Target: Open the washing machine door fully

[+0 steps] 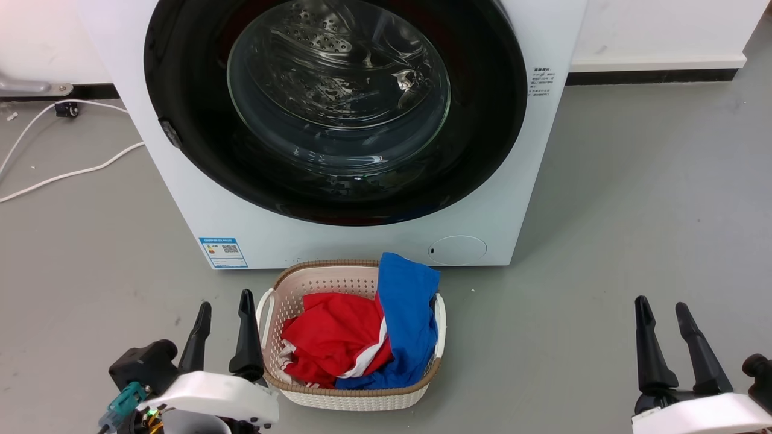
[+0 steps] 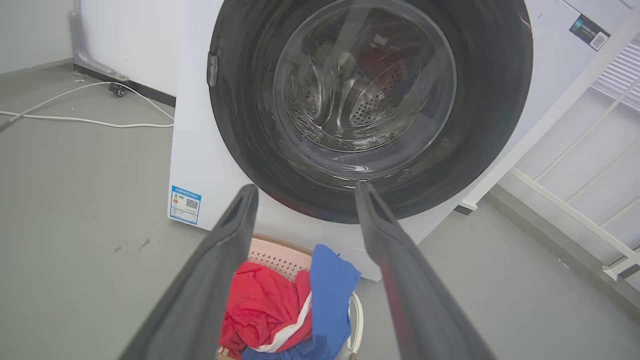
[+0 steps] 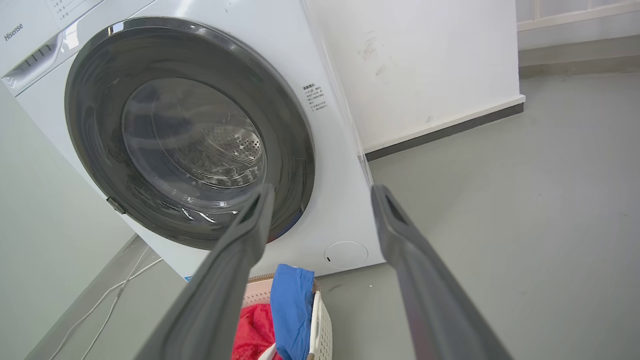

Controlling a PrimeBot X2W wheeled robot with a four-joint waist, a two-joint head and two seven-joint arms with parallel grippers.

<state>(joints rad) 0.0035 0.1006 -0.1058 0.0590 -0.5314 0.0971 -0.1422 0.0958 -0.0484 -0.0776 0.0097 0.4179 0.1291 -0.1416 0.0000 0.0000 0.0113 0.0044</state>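
Item: washing machine door (image 1: 335,105), shut flush on the front of the washing machine (image 1: 181,205). Rigid, hinged, judged weighty; glossy ring (image 1: 482,120) slippery, glass bowl (image 1: 338,72) fragile. Hold: small dark tab (image 1: 170,133) at its left edge, probably the catch. Tools: left pincer (image 1: 225,299) and right pincer (image 1: 660,301), both held apart, empty, well clear of it.

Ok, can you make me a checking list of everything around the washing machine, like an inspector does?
Surface: grey floor, a few small marks.
Job's things: white washing machine; its washing machine door looks shut, flush with the front.
Clutter: beige basket just in front of the machine, holding red cloth and blue cloth.
Grippers: left gripper and right gripper both open, empty, low, away from the door.
Cables: white cables lying on the floor left of the machine.
Surroundings: white wall with dark skirting behind.
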